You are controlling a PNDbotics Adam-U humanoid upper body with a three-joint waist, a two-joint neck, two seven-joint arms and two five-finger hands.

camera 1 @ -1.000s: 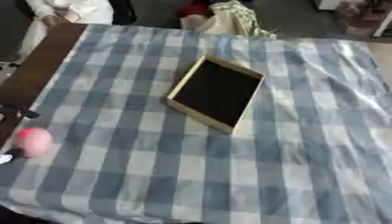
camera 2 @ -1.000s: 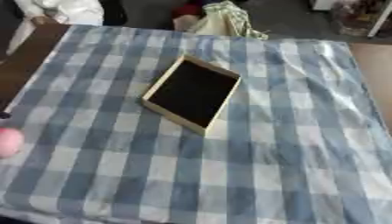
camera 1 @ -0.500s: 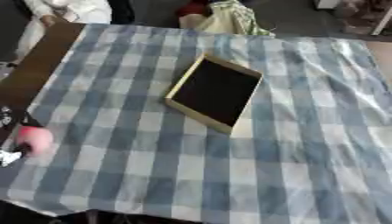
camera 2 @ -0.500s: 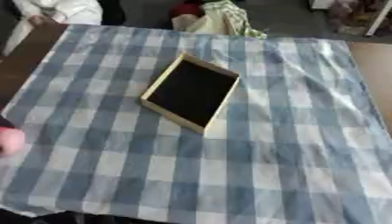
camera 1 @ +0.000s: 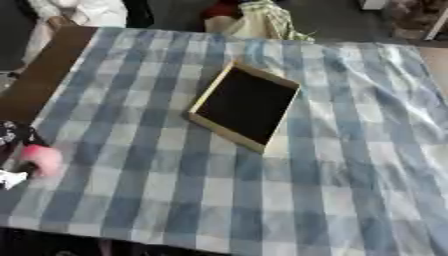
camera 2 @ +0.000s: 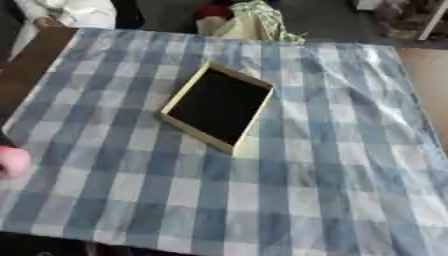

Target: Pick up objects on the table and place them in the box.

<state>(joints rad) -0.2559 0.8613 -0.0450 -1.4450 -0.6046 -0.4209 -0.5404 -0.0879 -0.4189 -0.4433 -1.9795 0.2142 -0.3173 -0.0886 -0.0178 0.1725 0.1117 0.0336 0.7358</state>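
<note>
Here a table point(camera 1: 52, 65) fills most of the frame, covered by a blue-and-white checked cloth point(camera 1: 332, 165) that lies rumpled toward the right side. A strip of bare brown tabletop shows along the upper left, beside the cloth's edge. Beyond the far edge, at the top of the frame, there is a dark floor, a heap of light green-checked fabric point(camera 1: 267, 20) at upper centre, and something white point(camera 1: 74, 9) in the upper left corner.

The box point(camera 1: 245, 105) sits a little above the centre of the frame, turned askew to the cloth's pattern. It is shallow, with pale tan walls and a dark inside, and nothing can be seen in it.

The robot's left hand point(camera 1: 12, 137) shows only at the far left edge, just below mid-height, dark and mostly cut off by the frame. A pink, soft-looking thing point(camera 1: 42, 159) is right against it, with a small white shape point(camera 1: 10, 178) just below. Whether the fingers are curled around the pink thing or only beside it cannot be told. The pink thing lies well apart from the box, toward the lower left.
</note>
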